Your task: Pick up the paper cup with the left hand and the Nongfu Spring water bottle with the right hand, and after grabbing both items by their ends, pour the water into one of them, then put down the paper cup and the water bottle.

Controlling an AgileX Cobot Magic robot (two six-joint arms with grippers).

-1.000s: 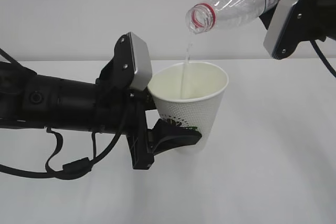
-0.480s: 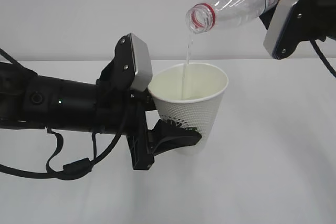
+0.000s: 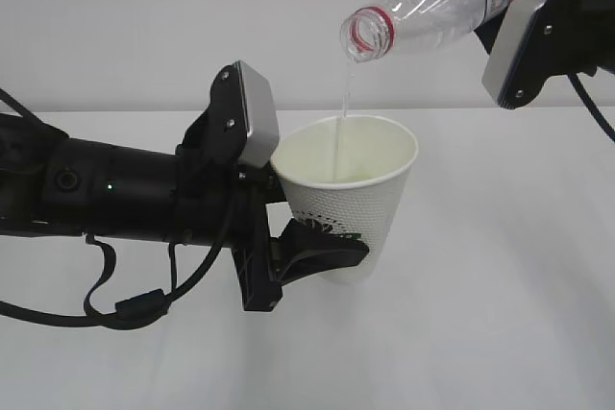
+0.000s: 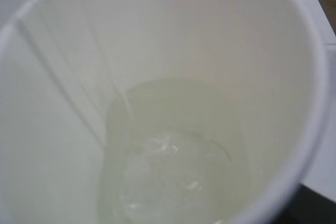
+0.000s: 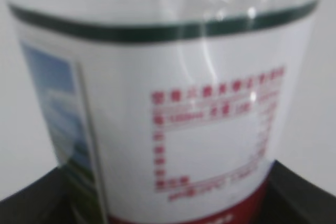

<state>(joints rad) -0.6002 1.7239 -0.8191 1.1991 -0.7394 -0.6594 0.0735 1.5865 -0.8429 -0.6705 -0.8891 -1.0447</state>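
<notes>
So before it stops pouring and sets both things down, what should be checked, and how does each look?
1. Stream of water lands inside the paper cup: ok.
2. Cup upright, held by the left hand: ok.
3. Water level low, pooled at the cup's bottom, no overflow: ok.
4. Nongfu Spring water bottle tilted mouth-down, gripped by the right hand near its base: ok.
5. Water left in the bottle: cannot tell.
</notes>
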